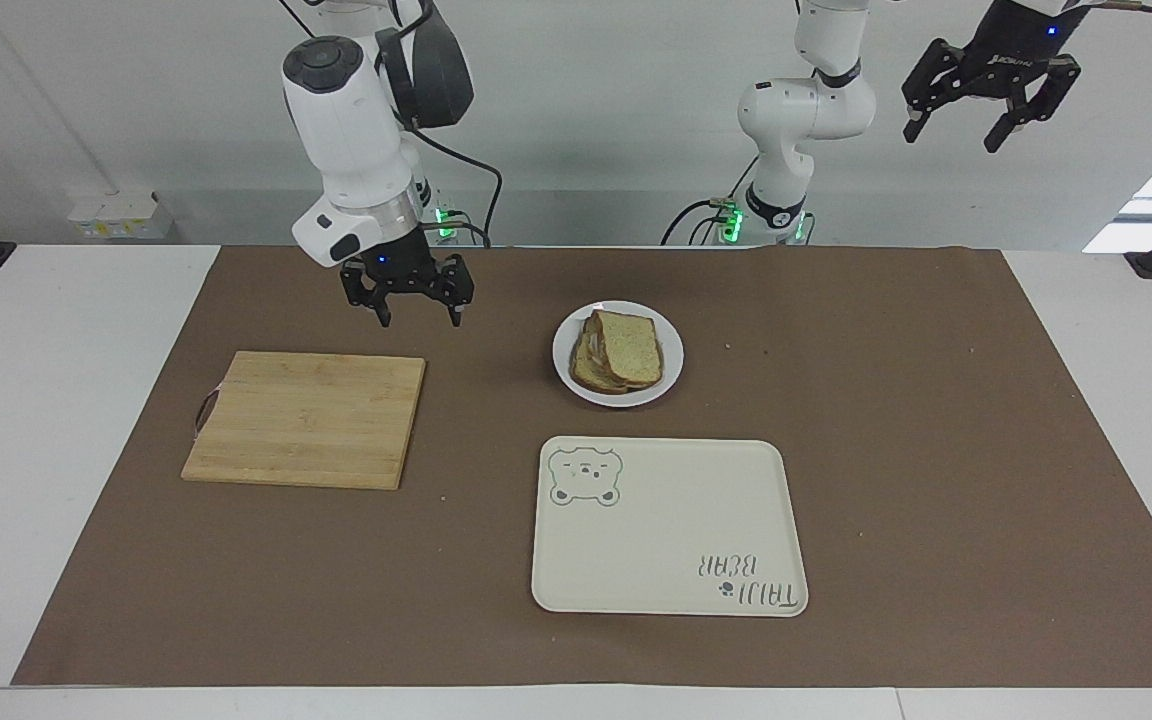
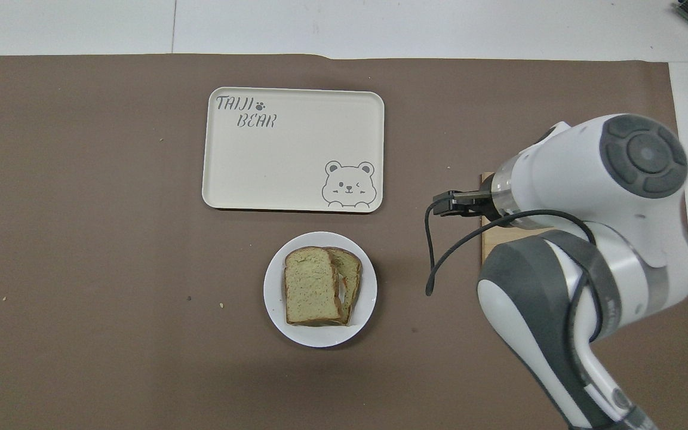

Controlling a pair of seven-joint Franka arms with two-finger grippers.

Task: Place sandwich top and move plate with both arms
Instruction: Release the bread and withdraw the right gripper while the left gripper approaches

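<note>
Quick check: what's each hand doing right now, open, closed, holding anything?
Left hand: open, empty, raised high at the left arm's end of the table.
Right hand: open, empty, in the air near the cutting board.

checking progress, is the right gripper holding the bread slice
No, the right gripper hangs open and empty while the sandwich top lies on the plate.

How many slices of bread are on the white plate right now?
2 show: the sandwich top lies uppermost on the plate, and a lower slice peeks out toward the right arm's end. More may be hidden underneath.
</note>
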